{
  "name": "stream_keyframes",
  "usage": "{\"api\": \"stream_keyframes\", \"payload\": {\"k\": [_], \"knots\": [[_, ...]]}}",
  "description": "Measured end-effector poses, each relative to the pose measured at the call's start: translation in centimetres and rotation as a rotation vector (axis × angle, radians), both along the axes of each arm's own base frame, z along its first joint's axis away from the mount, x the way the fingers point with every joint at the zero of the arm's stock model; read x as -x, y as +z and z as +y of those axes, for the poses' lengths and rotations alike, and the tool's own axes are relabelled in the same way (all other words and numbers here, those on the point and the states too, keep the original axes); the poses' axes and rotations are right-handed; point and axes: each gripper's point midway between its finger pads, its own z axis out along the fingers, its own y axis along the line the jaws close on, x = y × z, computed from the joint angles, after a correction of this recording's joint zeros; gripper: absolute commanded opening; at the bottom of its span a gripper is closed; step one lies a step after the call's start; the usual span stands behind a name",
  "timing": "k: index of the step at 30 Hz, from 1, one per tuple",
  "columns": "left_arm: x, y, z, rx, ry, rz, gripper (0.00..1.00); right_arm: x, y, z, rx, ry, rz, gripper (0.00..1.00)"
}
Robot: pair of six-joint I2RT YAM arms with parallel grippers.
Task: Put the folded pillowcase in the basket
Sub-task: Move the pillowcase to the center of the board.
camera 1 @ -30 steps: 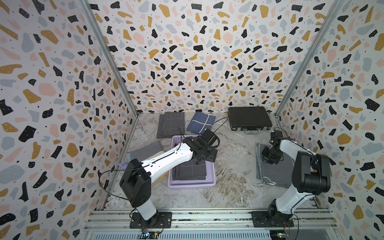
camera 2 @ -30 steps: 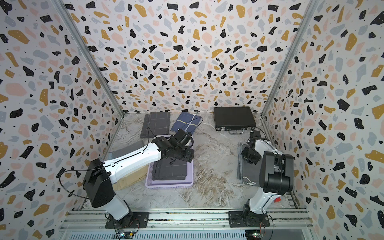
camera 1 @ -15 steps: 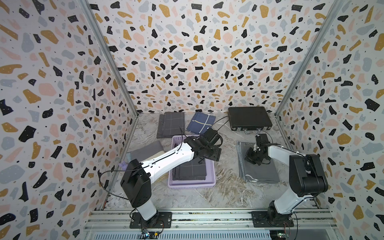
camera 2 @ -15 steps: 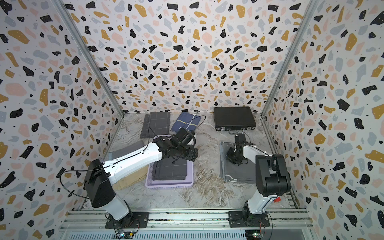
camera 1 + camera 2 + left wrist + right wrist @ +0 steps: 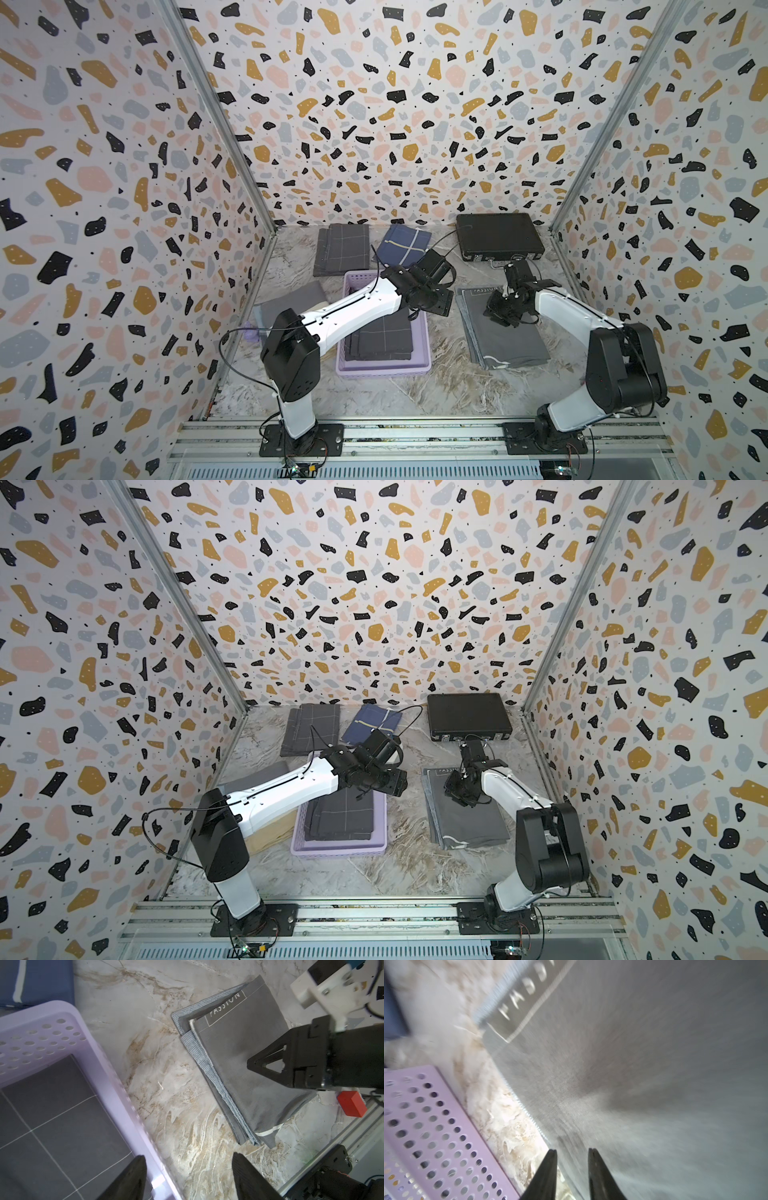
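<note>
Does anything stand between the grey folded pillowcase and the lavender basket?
On the table nothing: only bare marble separates the grey pillowcase from the basket. Above that gap, the open left gripper hovers by the basket's rim. A dark checked cloth already lies inside.

Grey pillowcase [image 5: 633, 1064] motion-blurred in right wrist view; left arm [image 5: 353, 303] hides basket [image 5: 382, 370] rear.

Robot lab test cell: terrazzo-print panel walls [image 5: 374, 104], marble-look tabletop [image 5: 449, 386], aluminium mounting rail [image 5: 415, 432]
</note>
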Motion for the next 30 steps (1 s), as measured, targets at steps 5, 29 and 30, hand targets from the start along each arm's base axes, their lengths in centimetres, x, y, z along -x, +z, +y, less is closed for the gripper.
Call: {"api": "stream_keyframes", "payload": {"k": [5,29,30], "knots": [[0.3,0.4,-2.8,0.032,-0.048,0.007,0.70,1.5,-0.9,-8.3,0.105,-0.178,0.048,0.27],[-7.1,-7.4,-8.5,-0.084,0.038,0.030,0.77,11.1,-2.4,-6.2,0.023,-0.080,0.162,0.40],[-7.8,-7.4,-8.6,-0.077,0.042,0.025,0.77,11.0,-1.8,-6.2,0.027,-0.072,0.144,0.44]]}}
